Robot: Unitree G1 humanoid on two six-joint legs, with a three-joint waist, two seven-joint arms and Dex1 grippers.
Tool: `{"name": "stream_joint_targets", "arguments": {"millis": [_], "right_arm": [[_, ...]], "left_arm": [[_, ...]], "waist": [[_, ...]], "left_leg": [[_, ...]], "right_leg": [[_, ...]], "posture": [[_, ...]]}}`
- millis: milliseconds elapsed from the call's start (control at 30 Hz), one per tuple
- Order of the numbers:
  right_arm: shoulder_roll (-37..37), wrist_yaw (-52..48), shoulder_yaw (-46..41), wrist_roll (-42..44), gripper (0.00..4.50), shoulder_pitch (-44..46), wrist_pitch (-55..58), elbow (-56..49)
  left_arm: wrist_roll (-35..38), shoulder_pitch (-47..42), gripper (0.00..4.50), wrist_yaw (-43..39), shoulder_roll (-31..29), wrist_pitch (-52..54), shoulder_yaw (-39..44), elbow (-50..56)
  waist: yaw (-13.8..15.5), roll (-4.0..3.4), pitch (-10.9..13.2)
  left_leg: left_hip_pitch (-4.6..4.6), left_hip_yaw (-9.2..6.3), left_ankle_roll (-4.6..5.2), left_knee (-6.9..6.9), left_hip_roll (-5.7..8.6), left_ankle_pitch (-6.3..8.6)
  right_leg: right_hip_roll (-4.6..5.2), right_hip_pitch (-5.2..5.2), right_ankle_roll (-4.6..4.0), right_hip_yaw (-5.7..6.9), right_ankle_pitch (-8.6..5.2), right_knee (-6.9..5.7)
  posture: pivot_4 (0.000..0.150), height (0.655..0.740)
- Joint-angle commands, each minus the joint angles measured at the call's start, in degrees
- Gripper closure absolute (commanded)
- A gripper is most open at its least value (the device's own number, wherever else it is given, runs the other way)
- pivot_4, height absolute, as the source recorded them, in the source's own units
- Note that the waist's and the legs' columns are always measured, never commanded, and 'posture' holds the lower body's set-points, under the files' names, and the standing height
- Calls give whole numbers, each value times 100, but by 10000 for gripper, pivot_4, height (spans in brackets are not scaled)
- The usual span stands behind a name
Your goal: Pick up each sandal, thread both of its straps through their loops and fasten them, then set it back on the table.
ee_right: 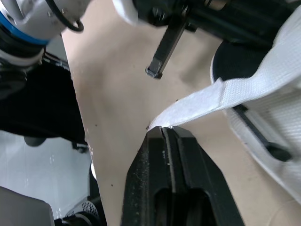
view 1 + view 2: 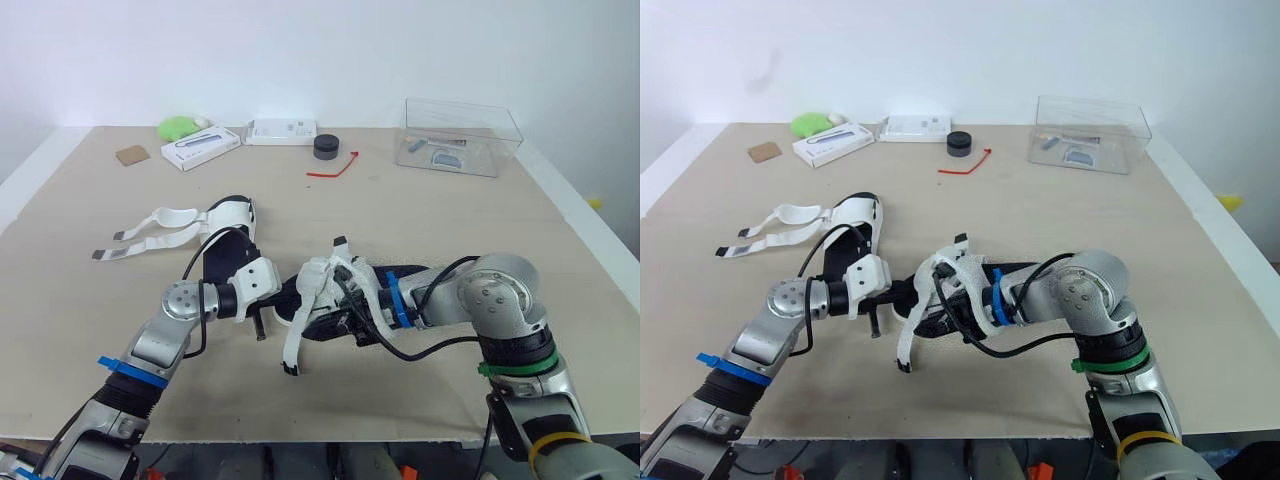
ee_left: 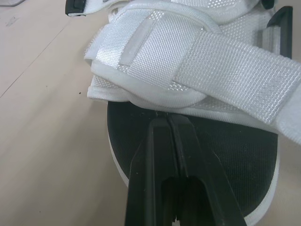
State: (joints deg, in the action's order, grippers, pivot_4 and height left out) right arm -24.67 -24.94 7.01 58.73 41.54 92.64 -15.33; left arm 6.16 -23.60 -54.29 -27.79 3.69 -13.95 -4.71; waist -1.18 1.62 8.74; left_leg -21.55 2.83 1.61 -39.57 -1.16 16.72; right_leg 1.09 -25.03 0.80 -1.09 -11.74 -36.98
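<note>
On the sandal (image 3: 155, 47), the strap (image 3: 244, 80) is coarse woven white cloth, the black footbed (image 3: 225, 150) matt and finely grained. The tabletop (image 2: 450, 220) is smooth, matt beige. The box (image 2: 460, 135) at one o'clock is clear glossy plastic.

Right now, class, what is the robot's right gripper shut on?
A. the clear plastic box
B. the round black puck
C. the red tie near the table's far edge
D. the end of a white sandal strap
D: in the right wrist view the right gripper has its two black fingers closed together on the tip of the white strap, which runs back to the sandal between the two arms.
</note>
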Motion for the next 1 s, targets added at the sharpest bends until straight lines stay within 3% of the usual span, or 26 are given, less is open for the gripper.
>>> {"name": "stream_joint_targets", "arguments": {"millis": [33, 267, 300, 367, 533, 767, 867, 1000], "right_arm": [[-84, -45, -279, 270, 44255, 297, -14, 163], [-320, -101, -69, 235, 44255, 186, -14, -141], [-384, -161, -61, 283, 39937, 175, -14, -189], [-505, -325, -60, 355, 37404, 148, -14, -317], [-1207, -863, 500, -12, 37404, -334, -481, -825], [-1284, -1148, 865, -921, 37404, -383, -1518, -432], [-1017, -1224, 584, -674, 37404, -329, -1299, -310], [-685, -1121, 286, -420, 25253, -312, -842, -347]], "left_arm": [[-254, 50, 45000, 39, -29, 73, -152, -225], [-252, 71, 45000, 69, -9, 60, -160, -221], [-252, 90, 45000, 70, -12, 53, -162, -210], [-253, 128, 45000, 74, -17, 41, -168, -186], [-235, 152, 45000, 66, -17, 50, -180, -157], [-242, 15, 45000, 119, 1, 44, -123, -237], [-250, -36, 45000, 113, 3, 20, -128, -288], [-258, -52, 45000, 106, 15, -2, -158, -311]], "waist": [[0, 0, 0], [2, 0, 0], [2, 0, 0], [2, 0, 0], [1, 4, -2], [2, 3, 2], [1, 3, 2], [2, 3, 2]], "left_leg": [[0, 0, 0, 0, 0, 0], [-3, -1, 0, 3, 2, 0], [-3, -1, 0, 3, 3, 0], [-3, -1, 0, 3, 3, 0], [-8, -12, 0, 12, 5, 1], [-8, -5, 1, 14, 5, 1], [-8, -2, 1, 14, 5, 1], [-12, -7, 1, 16, 3, 1]], "right_leg": [[0, 0, 0, 0, 0, 0], [1, 0, 5, -1, -4, 3], [1, 0, 6, -1, -4, 3], [2, 0, 7, 0, -3, 4], [4, 3, 14, 1, -10, 20], [-1, 0, 20, 3, -5, 25], [-2, 0, 21, 1, -4, 25], [-2, -3, 15, 1, -6, 25]], "posture": [[1500, 7400], [1500, 7400], [1500, 7400], [1500, 7400], [1500, 7400], [1500, 7400], [1500, 7400], [1500, 7400]]}}
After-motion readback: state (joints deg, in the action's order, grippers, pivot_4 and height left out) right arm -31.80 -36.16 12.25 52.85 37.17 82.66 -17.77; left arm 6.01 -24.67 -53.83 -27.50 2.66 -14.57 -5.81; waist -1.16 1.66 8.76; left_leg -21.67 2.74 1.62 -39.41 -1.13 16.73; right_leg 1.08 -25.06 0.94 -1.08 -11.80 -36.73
